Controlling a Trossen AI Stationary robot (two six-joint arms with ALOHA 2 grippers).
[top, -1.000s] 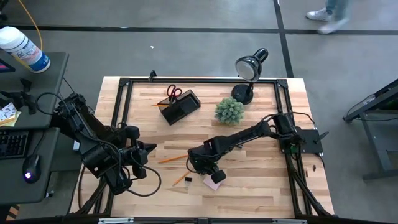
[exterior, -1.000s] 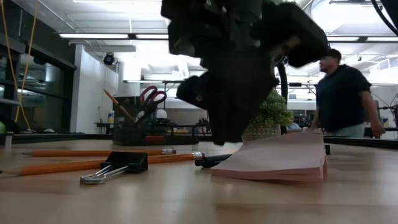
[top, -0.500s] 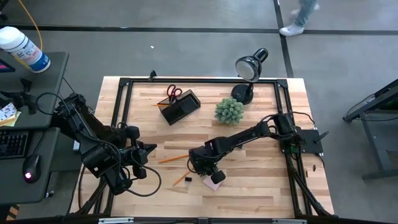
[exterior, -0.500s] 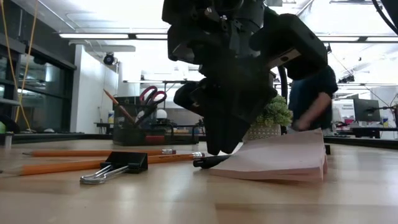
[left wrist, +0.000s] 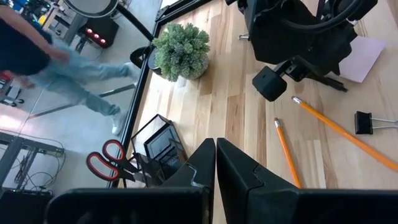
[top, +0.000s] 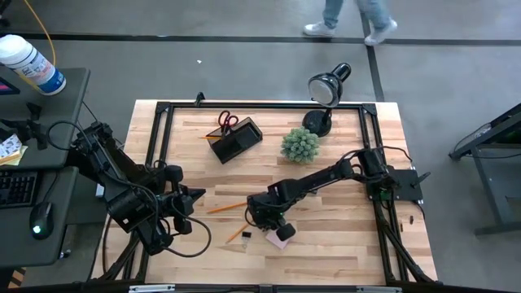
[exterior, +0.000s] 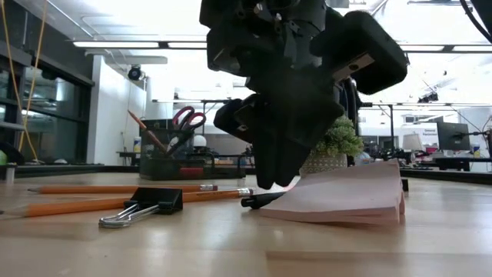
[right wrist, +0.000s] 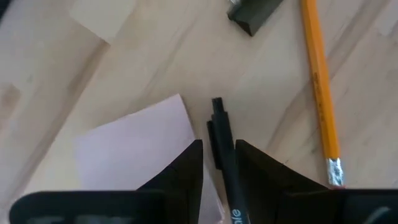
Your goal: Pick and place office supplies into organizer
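A thin black pen (right wrist: 219,127) lies beside the pink sticky-note pad (right wrist: 140,146) on the table's near middle. My right gripper (right wrist: 219,163) stands over the pen, still part open; it also shows in the high view (top: 273,229). Two orange pencils (top: 225,207) (top: 237,234) and a black binder clip (exterior: 152,201) lie just left of it. The dark organizer (top: 236,140) stands at the far left of centre, with red-handled scissors (top: 228,121) sticking out of it. My left gripper (left wrist: 215,163) hovers shut and empty over the table's left side. My right gripper straddles the pen's shaft (right wrist: 221,148) with its two fingers, a little back from the pen's free end (right wrist: 217,104). The fingers slant down from above and lie across the pen. The pen's end (exterior: 255,201) rests on the table against the pad's edge.
A green spiky plant (top: 300,145) and a black desk lamp (top: 326,91) stand at the far right of centre. A black frame (top: 163,110) runs around the tabletop. A person's legs (top: 352,18) show beyond the far edge.
My right gripper has moved slightly down; neither my left gripper nor any supply has visibly moved. A person beyond the far edge has walked across toward the left.
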